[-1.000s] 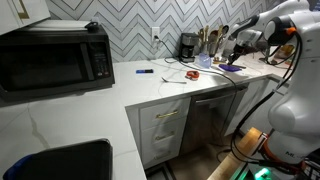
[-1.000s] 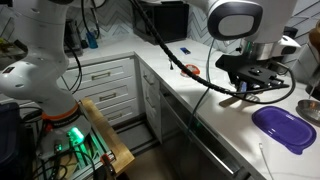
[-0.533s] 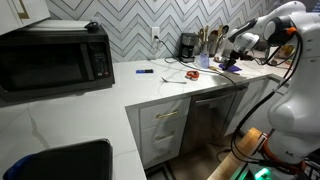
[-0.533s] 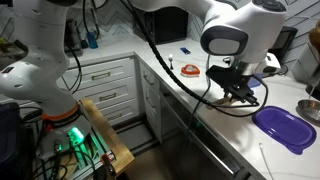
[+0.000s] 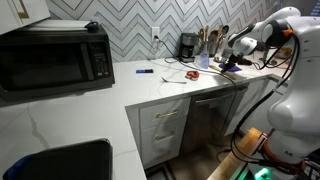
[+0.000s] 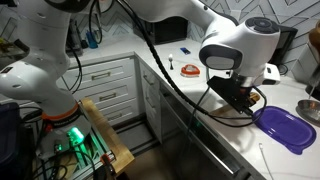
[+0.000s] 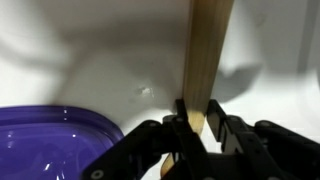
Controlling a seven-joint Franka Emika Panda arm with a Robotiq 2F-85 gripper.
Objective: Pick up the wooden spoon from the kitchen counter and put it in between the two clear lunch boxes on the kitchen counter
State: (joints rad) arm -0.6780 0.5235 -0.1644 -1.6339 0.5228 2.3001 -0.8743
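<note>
In the wrist view my gripper is starting to open around the wooden spoon, a pale tan strip that runs up between the black fingers over the white kitchen counter. A lunch box with a purple lid lies at the lower left of that view. In an exterior view the gripper hangs low over the counter, just beside the purple-lidded box. In an exterior view the gripper sits at the far end of the counter; the spoon is too small to see there.
A microwave, a dark blue pen-like item and a red-handled item are on the counter. A utensil holder and a black appliance stand at the backsplash. White drawers are below.
The arm has moved lower and toward the purple-lidded box, carrying the spoon with it. The gripper has started to open.
</note>
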